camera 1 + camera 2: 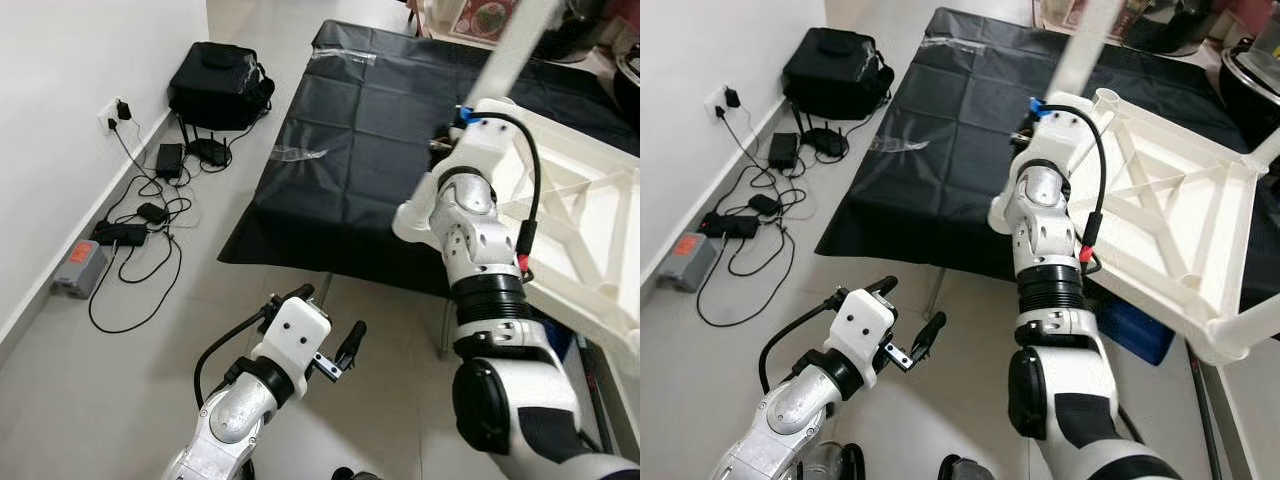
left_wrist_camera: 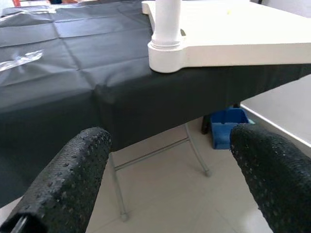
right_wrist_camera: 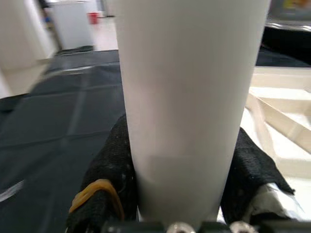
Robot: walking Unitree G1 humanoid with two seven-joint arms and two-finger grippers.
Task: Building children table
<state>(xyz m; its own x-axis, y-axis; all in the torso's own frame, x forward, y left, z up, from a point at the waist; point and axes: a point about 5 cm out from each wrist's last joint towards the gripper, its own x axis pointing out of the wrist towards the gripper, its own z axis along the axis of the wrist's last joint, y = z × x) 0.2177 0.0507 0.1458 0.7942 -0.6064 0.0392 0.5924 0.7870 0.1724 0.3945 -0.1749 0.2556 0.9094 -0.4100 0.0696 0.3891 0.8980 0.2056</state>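
Observation:
A white children's table [image 1: 1160, 220] lies upside down on a black-covered table [image 1: 940, 130], its ribbed underside facing up. My right gripper [image 3: 182, 160] is shut on a white tube leg [image 1: 1087, 45], near the leg's lower end. It holds the leg upright in the table's near-left corner [image 1: 1105, 100] socket. In the left wrist view the same white leg [image 2: 167, 24] stands upright in a corner socket [image 2: 167, 56]. My left gripper [image 1: 325, 320] hangs at table height in front of the black table. It is open, with nothing between its fingers.
A black bag [image 1: 218, 85], a router, adapters and looping cables [image 1: 150, 215] lie on the floor by the left wall. A blue box [image 2: 228, 133] and thin metal table legs [image 2: 194, 150] are under the black table. Tiled floor stretches around my left arm.

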